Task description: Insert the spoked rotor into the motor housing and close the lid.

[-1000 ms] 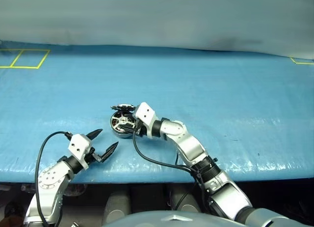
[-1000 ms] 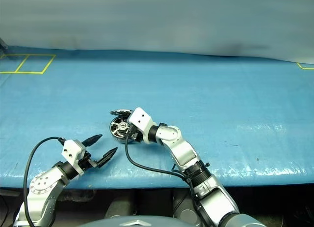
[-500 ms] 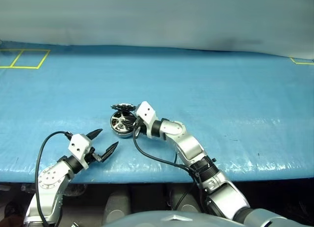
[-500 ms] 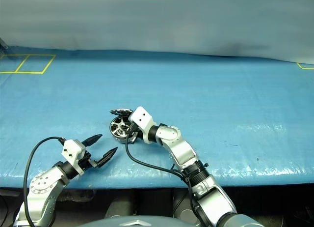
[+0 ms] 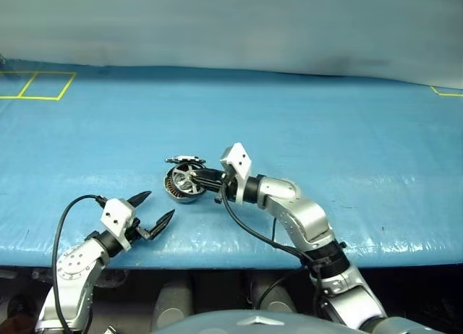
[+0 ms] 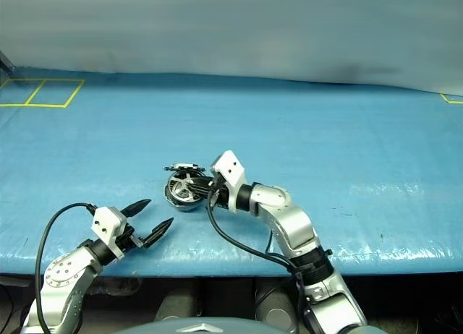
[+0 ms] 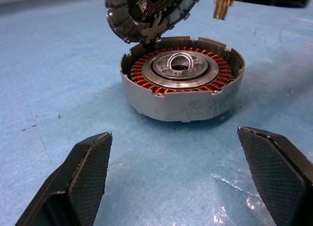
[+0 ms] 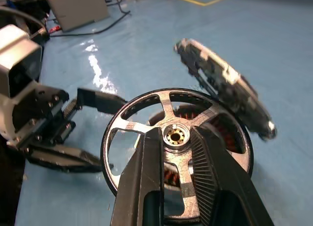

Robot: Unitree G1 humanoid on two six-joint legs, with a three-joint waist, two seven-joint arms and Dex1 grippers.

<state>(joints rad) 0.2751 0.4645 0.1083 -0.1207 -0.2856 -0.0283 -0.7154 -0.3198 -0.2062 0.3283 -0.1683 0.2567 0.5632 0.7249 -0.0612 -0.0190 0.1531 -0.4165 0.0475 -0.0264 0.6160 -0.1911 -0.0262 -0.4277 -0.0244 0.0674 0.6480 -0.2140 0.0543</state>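
My right gripper (image 8: pixel 176 136) is shut on the central hub of the spoked rotor (image 8: pixel 167 110), a silver wheel with a dark rim. It holds the rotor tilted just above the motor housing (image 7: pixel 183 84), whose copper windings and pale centre lie uncovered. The lid (image 7: pixel 146 11) stands up open on its hinge at the housing's far side. In the left eye view the rotor (image 5: pixel 185 181) sits at mid-table with the right gripper (image 5: pixel 207 178) to its right. My left gripper (image 5: pixel 160 204) is open near the table's front edge, pointing at the housing from a short way off.
A blue sheet covers the table (image 5: pixel 325 131), whose front edge runs close below both arms. Yellow tape squares (image 5: pixel 36 84) mark the back left corner. A grey box with cables (image 8: pixel 78 8) stands off beyond my left arm.
My right gripper has shut on the rotor's hub, rolled, and drawn back to the right, bringing the rotor up off the housing. The left arm has not moved.
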